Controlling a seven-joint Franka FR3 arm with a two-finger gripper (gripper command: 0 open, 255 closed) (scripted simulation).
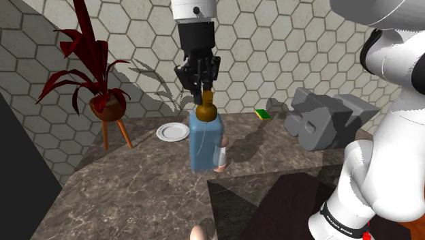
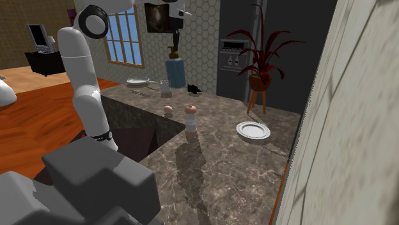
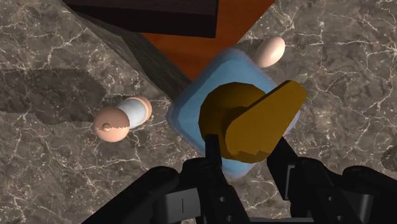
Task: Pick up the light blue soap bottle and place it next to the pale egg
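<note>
Dark marbled stone counter [image 1: 136, 184], hexagon-tiled wall behind. Black two-finger gripper [image 3: 247, 149] clamped on amber pump top of light blue square soap bottle [image 1: 204, 140]; bottle appears lifted clear, near counter edge. Pick done. Left: carry to pale egg [image 2: 168, 109], set beside, release.

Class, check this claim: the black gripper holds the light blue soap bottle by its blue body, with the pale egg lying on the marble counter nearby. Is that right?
Not quite. The gripper clasps the soap bottle by its brown pump top, not its blue body, as the wrist view shows. The pale egg does lie on the marble counter nearby.
</note>
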